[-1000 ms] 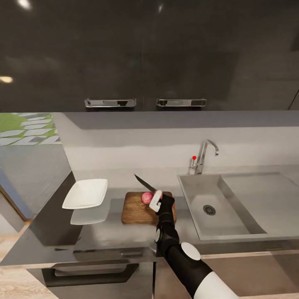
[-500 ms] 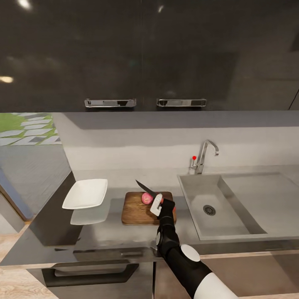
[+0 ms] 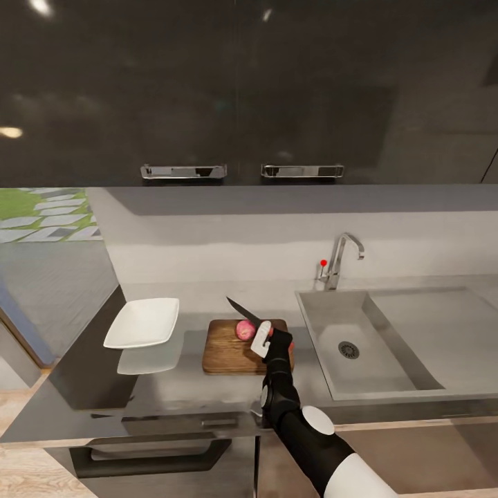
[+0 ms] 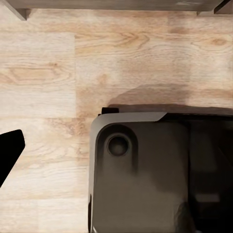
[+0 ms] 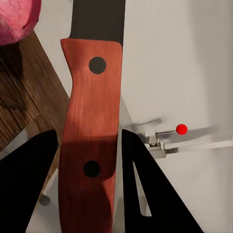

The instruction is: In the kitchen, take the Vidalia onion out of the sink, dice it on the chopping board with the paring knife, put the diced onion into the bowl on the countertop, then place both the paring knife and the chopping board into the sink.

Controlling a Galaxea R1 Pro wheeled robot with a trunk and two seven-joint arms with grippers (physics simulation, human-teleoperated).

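White and squarish, the bowl (image 3: 142, 322) sits at the left end of your countertop (image 3: 173, 387), well apart from the board and holding nothing that shows. Next to the right lies the wooden board (image 3: 225, 349), flat on the worktop, with the onion (image 3: 245, 330) resting whole near the middle of its far edge. In your right wrist view the onion (image 5: 17, 19) shows as a pink curve over the board's (image 5: 22, 97) grain.

Your right gripper (image 3: 266, 340) stands over the board's right part, just beside the onion. Its fingers (image 5: 145, 194) are closed on the knife's red handle, one dark finger on each flank of it in the wrist view. The knife (image 3: 243, 314) points its dark blade away from you and to the left, tilted upward, passing over the onion; whether the blade touches the onion you cannot tell from these views. The knife (image 5: 92, 121) handle shows two dark rivets.

To the right, the sink (image 3: 332, 325) is set into the worktop, with a round drain (image 3: 348, 349), a flat drainboard (image 3: 443, 332) and a chrome tap (image 3: 340, 259) with a small red knob (image 3: 323, 263).

Your left wrist camera looks at a pale wood floor (image 4: 73, 73) and a dark part of the robot's base (image 4: 145, 174); a dark fingertip shows at the edge, and you cannot tell how far the left gripper is open.
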